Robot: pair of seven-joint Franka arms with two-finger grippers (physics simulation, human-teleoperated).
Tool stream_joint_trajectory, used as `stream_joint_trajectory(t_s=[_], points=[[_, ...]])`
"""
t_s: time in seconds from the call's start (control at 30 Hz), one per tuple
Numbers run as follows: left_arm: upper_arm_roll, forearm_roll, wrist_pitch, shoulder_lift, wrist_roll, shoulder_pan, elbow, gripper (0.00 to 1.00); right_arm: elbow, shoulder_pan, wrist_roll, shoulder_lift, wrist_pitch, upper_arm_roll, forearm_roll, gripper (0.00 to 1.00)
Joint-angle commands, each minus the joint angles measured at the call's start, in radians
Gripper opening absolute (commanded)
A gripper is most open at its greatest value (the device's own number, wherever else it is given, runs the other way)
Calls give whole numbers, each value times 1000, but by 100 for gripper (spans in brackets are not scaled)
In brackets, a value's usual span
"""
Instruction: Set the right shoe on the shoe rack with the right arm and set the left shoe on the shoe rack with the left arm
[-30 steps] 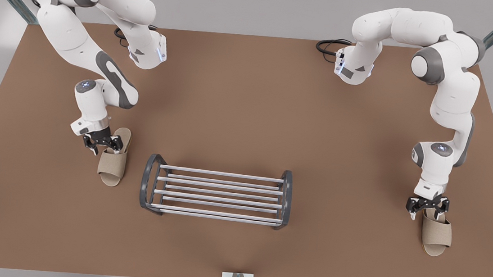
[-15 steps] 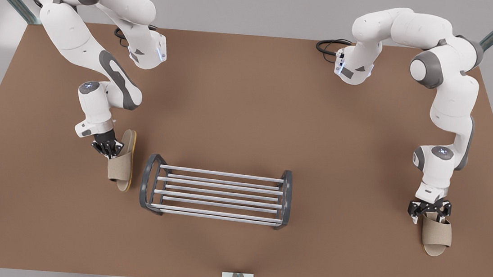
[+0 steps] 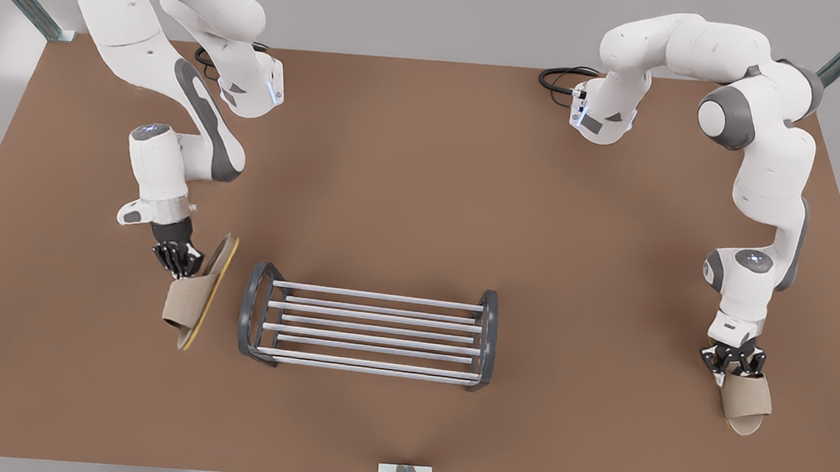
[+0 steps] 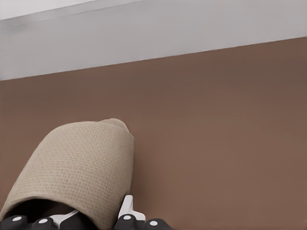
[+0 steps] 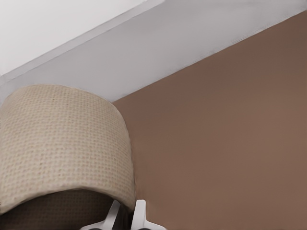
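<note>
The black two-finger right gripper (image 3: 179,259) clamps a tilted beige open-toe fabric slipper (image 3: 190,300) just beside the grey-framed, silver-barred shoe rack (image 3: 372,337), while the left gripper (image 3: 735,365) grasps the other slipper (image 3: 747,402), well apart at the front view's right.

The front view looks steeply down from above the near edge of the tabletop (image 3: 424,190), facing both arm bases across the rack (image 3: 368,333). The left wrist view sits close behind the left gripper (image 4: 93,215), at the front view's right, looking along the left slipper (image 4: 76,167) toward the wall (image 4: 153,43). The right wrist view, rolled sideways, looks likewise past the right gripper (image 5: 125,215) and right slipper (image 5: 62,143), at the front view's left.
</note>
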Motion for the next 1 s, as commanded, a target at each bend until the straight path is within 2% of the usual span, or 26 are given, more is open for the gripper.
stream_joint_trajectory(t_s=[0.0, 0.1, 0.2, 0.37, 0.43, 0.57, 0.77, 0.87, 0.97], points=[[-2, 0, -35, -12, -6, 2, -3, 21, 1, 0, 440, -85, -185, 10, 4, 21], [-2, -2, -112, -62, -10, -1, -5, 21, 5, 2, 460, -236, -392, 17, 4, 21], [-2, 1, -184, -112, -9, -3, -8, 21, 7, 3, 518, -372, -585, 62, 4, 21], [-9, 6, -249, -166, -7, -3, -25, 21, 15, 3, 538, -441, -701, 71, 4, 21], [-18, 6, -270, -195, -10, -4, -35, 21, 39, 3, 549, -449, -763, 71, 4, 21], [-71, 8, -414, -332, -27, -4, -89, 21, 42, 5, 578, -446, -773, 96, 4, 21], [-153, 9, -523, -434, -29, -6, -111, 21, 173, 3, 561, -412, -895, 131, 3, 21], [-181, 9, -569, -462, -44, -56, -107, 21, 261, 2, 447, -389, -1015, 131, 3, 21], [-192, 9, -651, -505, -102, -133, -101, 21, 277, -6, 416, -395, -1024, 131, 3, 21]])
